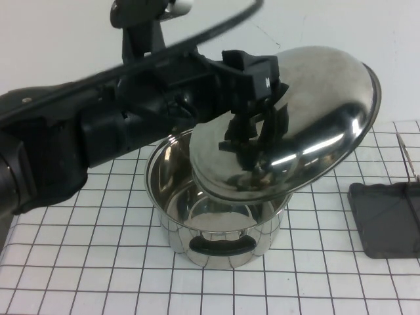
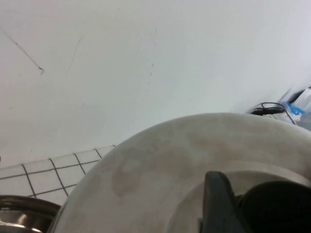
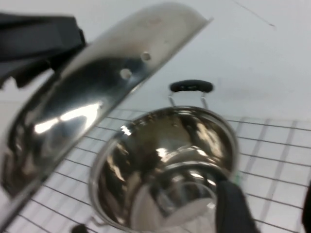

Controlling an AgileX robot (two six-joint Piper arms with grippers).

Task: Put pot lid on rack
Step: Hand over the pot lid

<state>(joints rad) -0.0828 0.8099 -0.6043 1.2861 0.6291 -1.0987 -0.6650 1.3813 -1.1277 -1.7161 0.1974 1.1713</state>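
High view: left gripper [image 1: 252,141] clamped on the black knob of the pot lid [image 1: 315,125], lid tilted in the air above the open pot [image 1: 216,223]; rack [image 1: 387,220] sits on the gridded table [image 1: 79,262] well to the right; right gripper [image 3: 272,208] out of frame.

Nope, no readable text anywhere here. No brand stamp on the shiny domed stainless-steel pot lid [image 1: 308,125], nothing printed on the deep steel pot with black handles [image 1: 216,223] below it, and no label on the dark grey rectangular rack [image 1: 384,220]. The white gridded table cover [image 1: 79,262] just has plain black lines, no numbers or signs.
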